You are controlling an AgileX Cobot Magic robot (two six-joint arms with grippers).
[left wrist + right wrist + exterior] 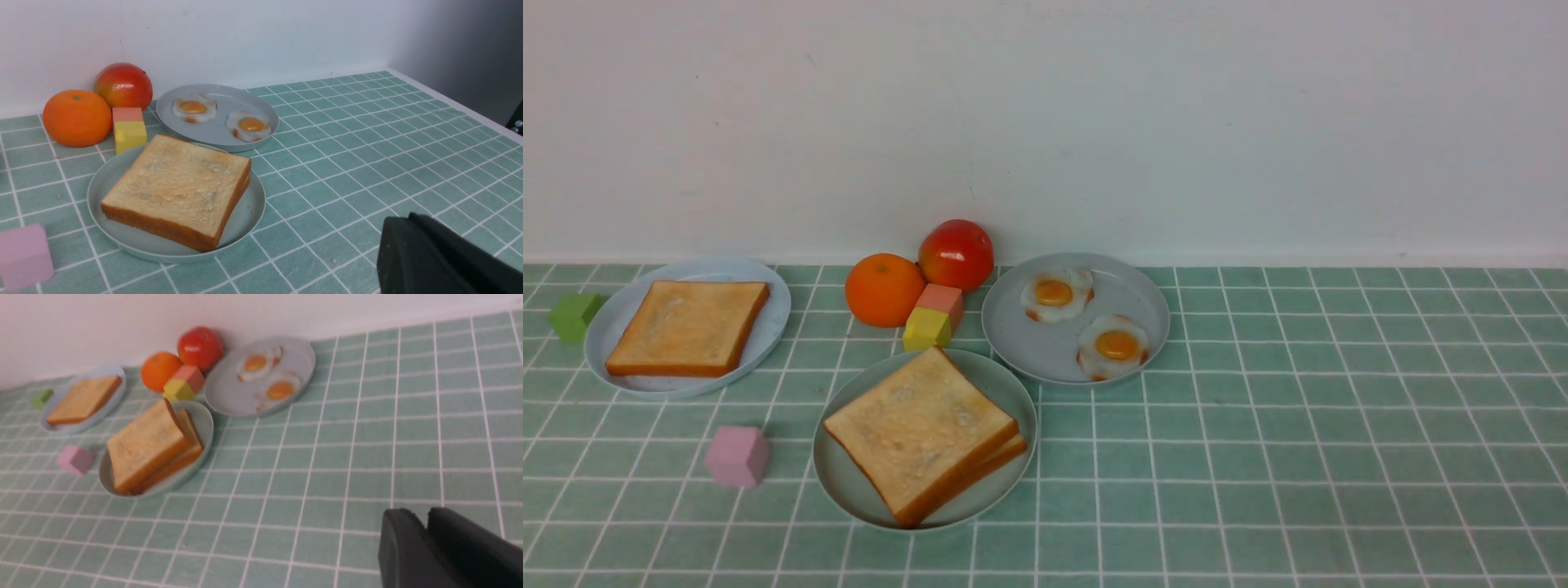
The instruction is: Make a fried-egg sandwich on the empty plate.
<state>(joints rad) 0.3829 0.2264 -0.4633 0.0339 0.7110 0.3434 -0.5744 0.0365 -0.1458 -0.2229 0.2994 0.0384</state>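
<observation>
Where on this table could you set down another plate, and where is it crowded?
Bare: right of the grey plate to the picture's edge. Crowded: between that and the orange, with blocks and tomato.

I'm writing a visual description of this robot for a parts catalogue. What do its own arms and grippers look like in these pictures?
Only fingers show. The left gripper has dark grey to black, smooth, tapering fingers with rounded tips. The right gripper looks alike, greyer on one finger and near-black on the other. I see no cables or markings; the arms are out of view.
</observation>
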